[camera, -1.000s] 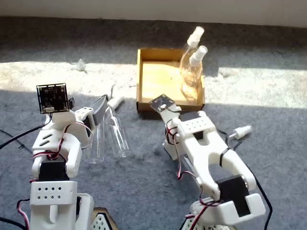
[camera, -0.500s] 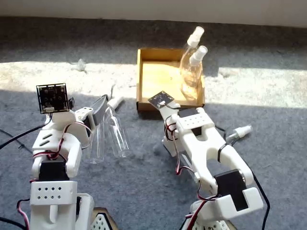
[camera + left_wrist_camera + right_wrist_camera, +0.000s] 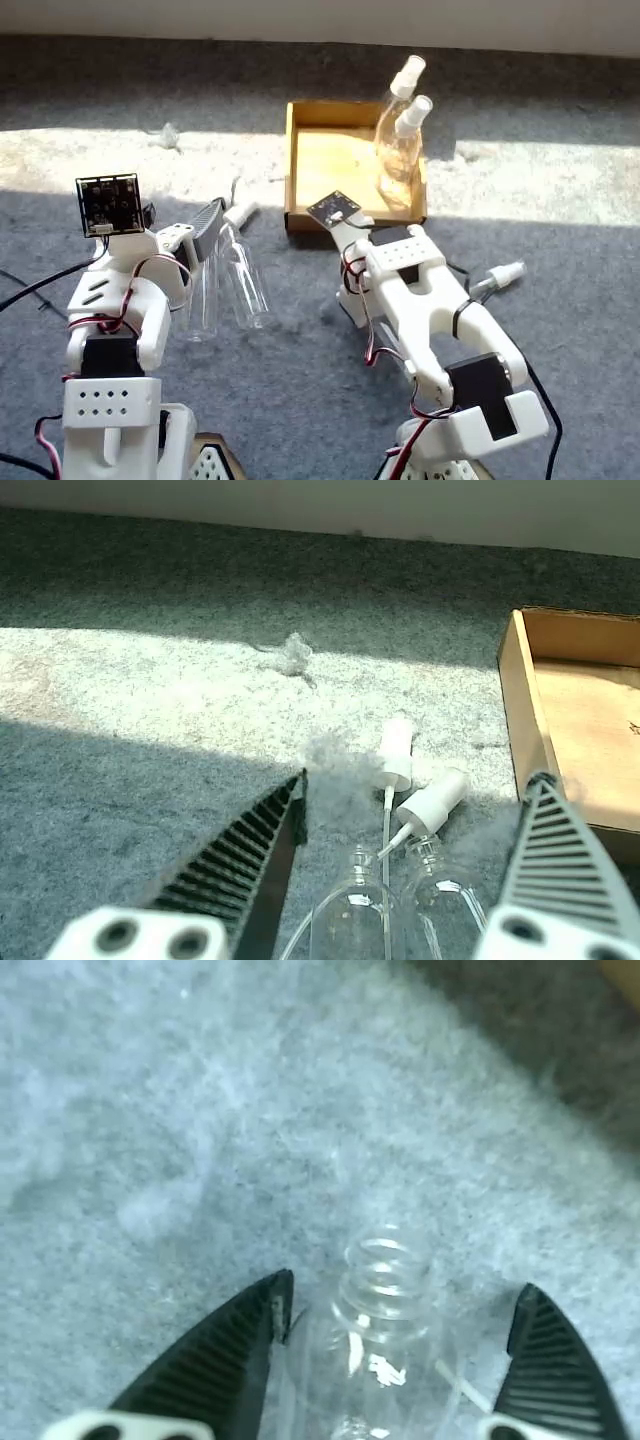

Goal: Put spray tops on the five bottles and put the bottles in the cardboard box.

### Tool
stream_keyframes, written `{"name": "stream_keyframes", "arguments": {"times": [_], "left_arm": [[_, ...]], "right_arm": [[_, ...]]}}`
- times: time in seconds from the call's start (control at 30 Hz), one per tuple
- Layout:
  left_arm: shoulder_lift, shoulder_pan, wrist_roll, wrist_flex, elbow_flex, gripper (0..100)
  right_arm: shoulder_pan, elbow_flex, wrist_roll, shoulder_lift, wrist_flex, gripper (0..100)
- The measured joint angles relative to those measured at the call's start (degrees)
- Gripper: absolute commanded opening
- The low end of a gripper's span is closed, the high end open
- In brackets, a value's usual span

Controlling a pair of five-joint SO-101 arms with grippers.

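Box (image 3: 291,165) far centre, two bottles (image 3: 397,155) in its right side; two more bottles (image 3: 243,285) lie left of it, tops (image 3: 430,802) just beyond their necks; another top (image 3: 503,273) lies nearer, right of the box.

Everything is being carried by a grey carpet (image 3: 300,390), which is being crossed by a band of sunlight. Two clear bottles (image 3: 350,925) are being kept lying side by side between the spread jaws of the left gripper (image 3: 420,778), and two white spray tops (image 3: 397,752) are being borne on the pile just past the jaw tips. A tuft of fluff (image 3: 290,655) is being carried farther beyond the tips, and a cardboard box (image 3: 522,700) is being borne outside one jaw. An open-necked bottle (image 3: 385,1290) is being framed between the parted jaws of the right gripper (image 3: 405,1282).
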Motion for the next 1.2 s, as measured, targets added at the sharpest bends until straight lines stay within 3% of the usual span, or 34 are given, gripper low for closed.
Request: {"name": "stream_keyframes", "arguments": {"times": [0.87,1.2], "left_arm": [[0.0,0.0,0.0,0.0,0.0,30],[0.0,0.0,0.0,0.0,0.0,30]], "right_arm": [[0.0,4.2,0.0,-4.9,1.2,30.1],[0.4,4.4,0.0,-3.2,-1.1,8.4]]}}
